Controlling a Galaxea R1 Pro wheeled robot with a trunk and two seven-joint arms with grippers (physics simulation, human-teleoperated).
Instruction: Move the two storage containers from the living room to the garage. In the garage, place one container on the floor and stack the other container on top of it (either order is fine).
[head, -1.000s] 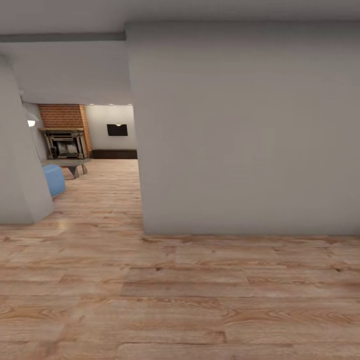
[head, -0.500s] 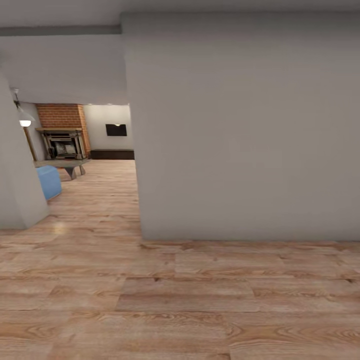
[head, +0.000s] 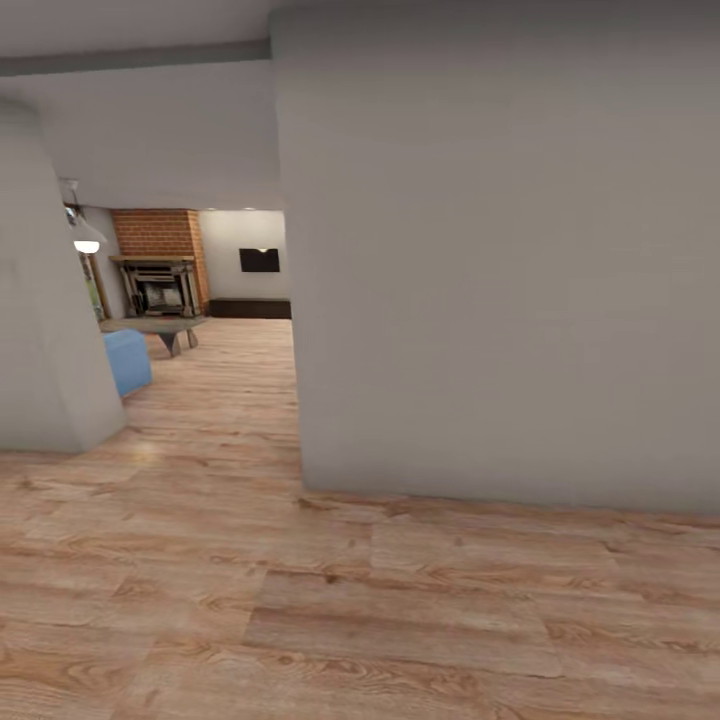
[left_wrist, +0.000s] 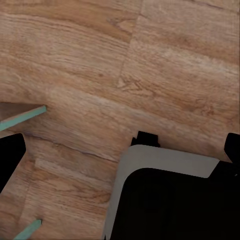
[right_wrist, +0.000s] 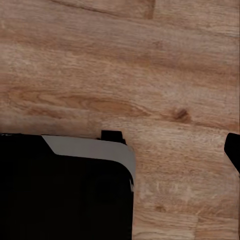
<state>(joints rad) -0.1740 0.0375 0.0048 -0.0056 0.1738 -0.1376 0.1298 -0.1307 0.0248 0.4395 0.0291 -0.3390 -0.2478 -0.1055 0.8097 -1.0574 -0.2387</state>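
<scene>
The two storage containers are out of view, and so is the garage. I stand in a corridor on a light wood-plank floor. Past the opening at the left lies the living room, with its red-brick chimney over a dark fireplace. In the left wrist view my left gripper hangs over the planks, its two black fingertips set wide apart with nothing between them. The right wrist view looks down on planks and my grey-edged black base.
A broad grey wall stands right in front, its corner at about the middle left. A second grey wall flanks the opening on the left. Beyond it are a blue pouf, a low table, a lamp and a dark bench.
The whole head view has shifted: the camera has moved, the wall corner now lies further right and its foot lower. The lamp has come more fully into view.
</scene>
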